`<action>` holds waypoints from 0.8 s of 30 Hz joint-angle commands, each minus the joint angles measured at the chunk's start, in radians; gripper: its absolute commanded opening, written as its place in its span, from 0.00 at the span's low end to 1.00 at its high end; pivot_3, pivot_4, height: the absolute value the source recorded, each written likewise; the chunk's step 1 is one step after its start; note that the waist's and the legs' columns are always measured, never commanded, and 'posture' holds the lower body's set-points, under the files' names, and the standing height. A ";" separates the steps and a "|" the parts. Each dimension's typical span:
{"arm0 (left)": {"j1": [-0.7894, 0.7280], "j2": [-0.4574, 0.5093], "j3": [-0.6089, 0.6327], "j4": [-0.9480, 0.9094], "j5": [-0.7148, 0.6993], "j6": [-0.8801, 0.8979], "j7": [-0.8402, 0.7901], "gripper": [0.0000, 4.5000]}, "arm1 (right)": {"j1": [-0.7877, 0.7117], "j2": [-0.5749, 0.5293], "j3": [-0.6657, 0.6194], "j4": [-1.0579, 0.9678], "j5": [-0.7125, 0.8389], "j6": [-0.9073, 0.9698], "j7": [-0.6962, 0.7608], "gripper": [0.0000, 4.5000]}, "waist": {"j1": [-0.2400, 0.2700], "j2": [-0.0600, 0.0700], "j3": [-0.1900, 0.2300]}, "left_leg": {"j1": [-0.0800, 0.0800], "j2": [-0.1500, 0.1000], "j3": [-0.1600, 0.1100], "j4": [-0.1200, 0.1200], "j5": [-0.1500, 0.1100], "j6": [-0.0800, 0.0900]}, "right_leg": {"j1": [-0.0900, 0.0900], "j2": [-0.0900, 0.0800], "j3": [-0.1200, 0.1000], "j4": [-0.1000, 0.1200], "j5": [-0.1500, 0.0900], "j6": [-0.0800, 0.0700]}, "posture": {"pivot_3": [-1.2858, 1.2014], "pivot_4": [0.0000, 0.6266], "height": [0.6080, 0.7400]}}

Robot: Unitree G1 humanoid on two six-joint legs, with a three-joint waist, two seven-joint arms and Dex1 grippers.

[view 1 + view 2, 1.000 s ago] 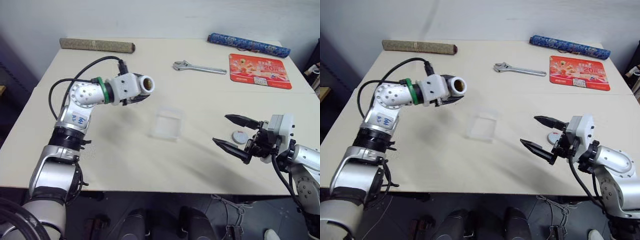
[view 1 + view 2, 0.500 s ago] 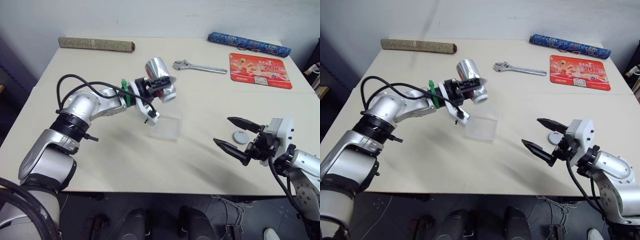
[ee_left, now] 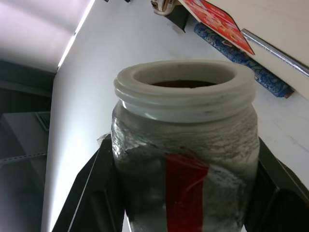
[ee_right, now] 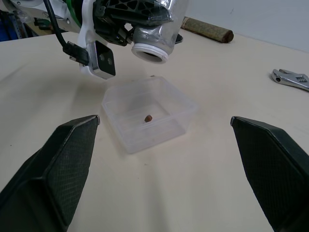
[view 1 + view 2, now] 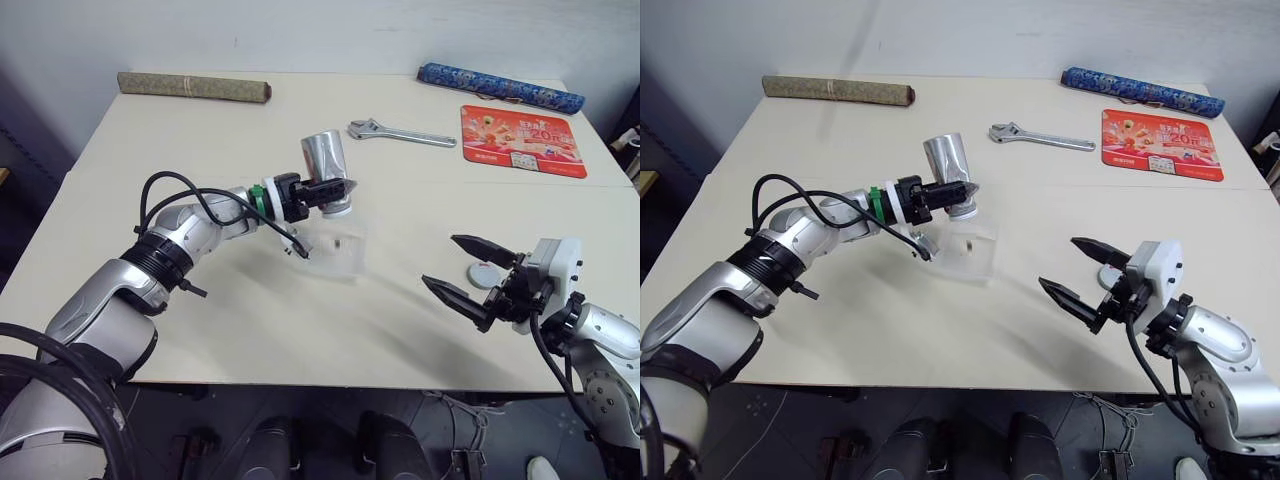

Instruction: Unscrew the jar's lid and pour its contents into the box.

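Inside box: 1 pellet, 1 jar above.

Head stereo pair looks forward and down over the worktop, sharing the whole scene. Left wrist camera sits close behind the jar. Right wrist camera faces the box, nearer.

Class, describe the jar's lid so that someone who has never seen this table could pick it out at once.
Start at the pale table and go to its near right part, by the right gripper. The lid lies flat there, just beyond the gripper. It is a small round grey disc with a red mark, unlike the long wrench and red card farther back.
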 commanded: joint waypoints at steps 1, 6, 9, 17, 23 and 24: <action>0.002 0.019 0.036 -0.017 -0.104 -0.069 -0.037 0.54 | 0.003 0.008 -0.013 -0.032 0.016 -0.009 0.000 0.99 | 0.000 0.000 0.000 | 0.000 0.000 0.000 0.000 0.000 0.000 | 0.000 0.000 0.000 0.000 0.000 0.000 | 0.52 0.24 1.00; 0.013 0.032 0.141 0.049 -0.483 -0.386 -0.222 0.54 | 0.004 0.012 -0.015 -0.020 0.019 -0.009 0.001 0.99 | -0.001 0.000 0.000 | 0.001 0.000 0.000 0.001 0.000 -0.001 | 0.000 -0.001 0.000 0.002 0.000 0.000 | 0.52 0.24 1.00; 0.105 -0.004 0.286 0.125 -1.060 -0.518 -0.646 0.54 | 0.005 0.021 -0.017 -0.018 0.026 -0.008 0.000 0.99 | -0.004 0.000 0.000 | 0.002 0.000 0.000 0.002 0.001 -0.001 | 0.000 -0.003 0.000 0.004 0.000 0.000 | 0.52 0.24 1.00; 0.417 -0.032 0.757 -0.207 -2.021 0.276 -1.351 0.54 | 0.003 0.064 0.023 0.013 -0.002 -0.171 0.155 0.99 | -0.028 0.000 0.000 | 0.006 0.001 0.000 0.006 0.002 -0.003 | 0.003 -0.001 0.001 0.009 0.000 -0.001 | 0.52 0.24 1.00; 0.689 -0.028 1.093 -0.310 -2.194 0.370 -1.343 0.54 | -0.035 0.122 0.053 0.059 0.005 -0.302 0.263 0.99 | -0.038 0.000 0.000 | 0.011 0.001 0.001 0.006 0.002 -0.003 | 0.005 0.000 0.006 0.011 0.000 -0.001 | 0.52 0.24 1.00; 0.722 -0.027 1.122 -0.316 -2.184 0.350 -1.345 0.54 | -0.039 0.125 0.055 0.066 0.001 -0.313 0.270 0.99 | -0.037 0.000 0.000 | 0.011 0.001 0.002 0.005 0.002 -0.003 | 0.005 0.000 0.006 0.011 0.000 -0.001 | 0.52 0.24 1.00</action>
